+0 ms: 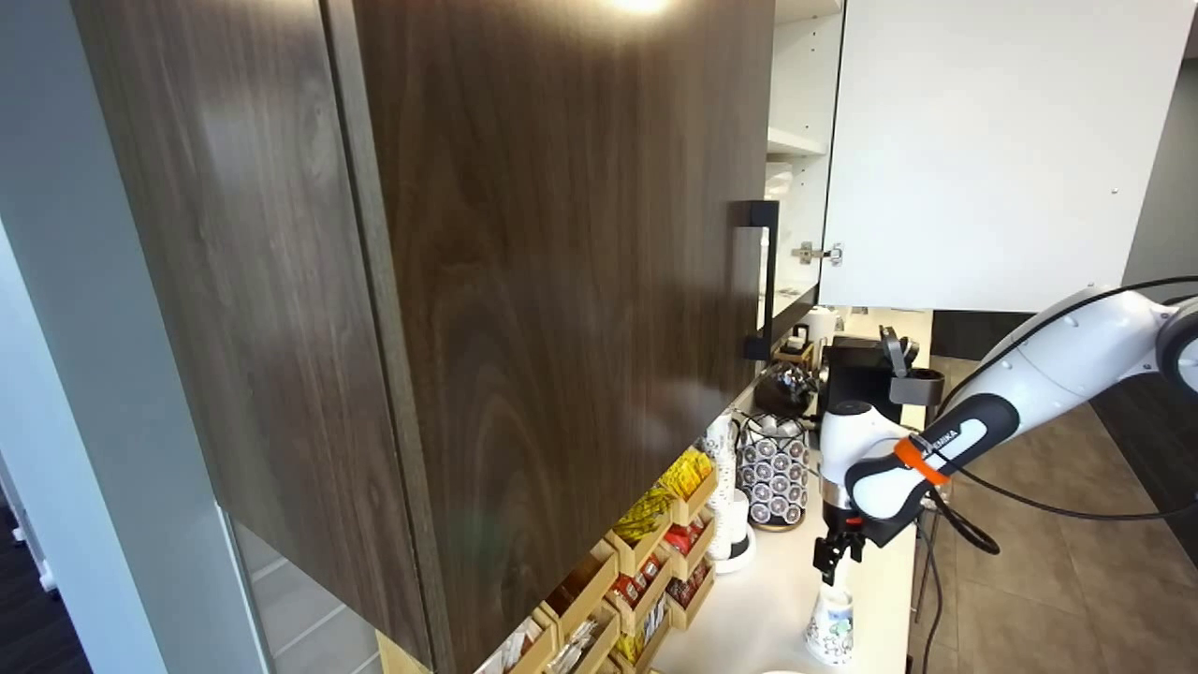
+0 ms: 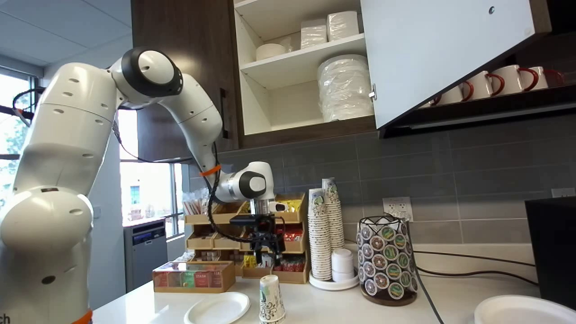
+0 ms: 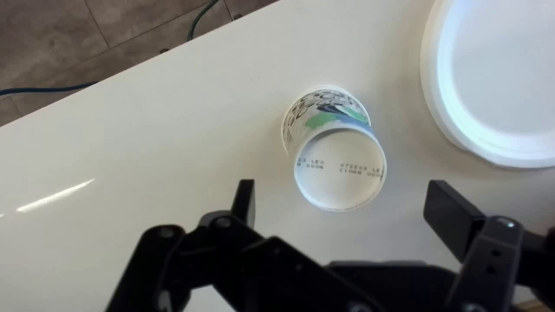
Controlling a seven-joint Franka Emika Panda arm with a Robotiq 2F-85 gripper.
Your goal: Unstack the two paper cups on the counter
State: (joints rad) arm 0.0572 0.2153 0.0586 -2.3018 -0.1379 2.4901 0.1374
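Nearest to you in the wrist view is your black two-fingered gripper; its jaws are released, spread wide with the fingers well apart. Beyond the fingertips, the two white paper cups with black scrollwork and green-and-blue print stand upside down as one stack, a lettered base facing up. Make those cups the centre of your dial: one finger sits at 8 o'clock, its mate at 4. In both exterior views the gripper hangs above the cups. You have them standing on the flat, glossy white counter, with a shallow round white plate apart from them at 2 o'clock.

Use the same centre in an exterior view. A light-wood box of coloured sachets sits on the counter at 10 o'clock. Two tall towers of patterned paper cups rise at 1 o'clock, and a round, dark coffee-pod holder stands at 2. At 12, you see a tiered light-wood snack rack and, high up, a dark-wood wall cabinet with white shelves.
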